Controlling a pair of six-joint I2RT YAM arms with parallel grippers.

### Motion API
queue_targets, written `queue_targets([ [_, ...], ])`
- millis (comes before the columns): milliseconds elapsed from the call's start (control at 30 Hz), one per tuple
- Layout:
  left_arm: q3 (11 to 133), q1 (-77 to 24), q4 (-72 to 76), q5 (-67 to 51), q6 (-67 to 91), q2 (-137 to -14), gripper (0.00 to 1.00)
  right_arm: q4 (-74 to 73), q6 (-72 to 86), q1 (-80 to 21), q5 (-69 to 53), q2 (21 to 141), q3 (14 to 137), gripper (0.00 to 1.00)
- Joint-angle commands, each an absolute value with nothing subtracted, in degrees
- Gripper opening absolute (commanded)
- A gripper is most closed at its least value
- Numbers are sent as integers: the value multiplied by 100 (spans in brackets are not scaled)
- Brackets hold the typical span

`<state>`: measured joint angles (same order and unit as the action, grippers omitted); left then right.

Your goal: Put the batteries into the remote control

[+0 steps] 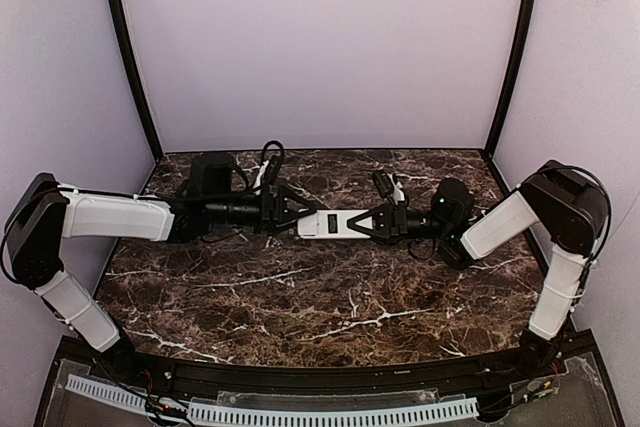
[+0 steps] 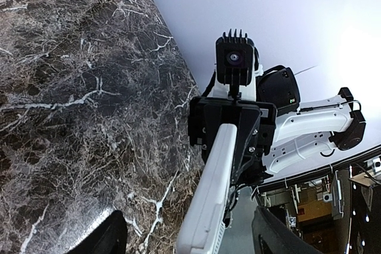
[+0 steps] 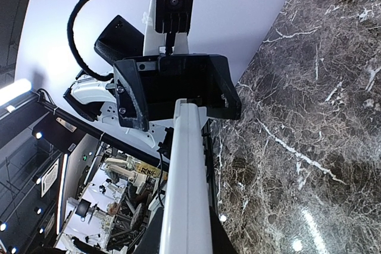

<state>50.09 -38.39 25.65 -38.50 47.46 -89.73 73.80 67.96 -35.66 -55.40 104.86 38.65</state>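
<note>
Remote control sits between the arms, right jaws clenched on its end, left jaws apparently spread clear.

Probably a robotics lab: plain pale panel walls and black corner posts enclose a dark, white-veined marble counter.

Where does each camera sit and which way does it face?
Top external: above, behind the bases, looking down on the table; both arms, left claw and right claw flanking the remote control.
Left wrist: on the left arm, facing along the remote toward the right claw; own fingers at bottom.
Right wrist: on the right arm, facing the left claw along the remote; own fingers barely show.
Shared: all show the remote.
</note>
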Motion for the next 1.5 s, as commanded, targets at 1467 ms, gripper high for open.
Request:
queue_targets([
  [1467,4878,-3680,2524,-4034,5189,-9121,56,9813,6644,-3469,-5487,10352,3918,0],
])
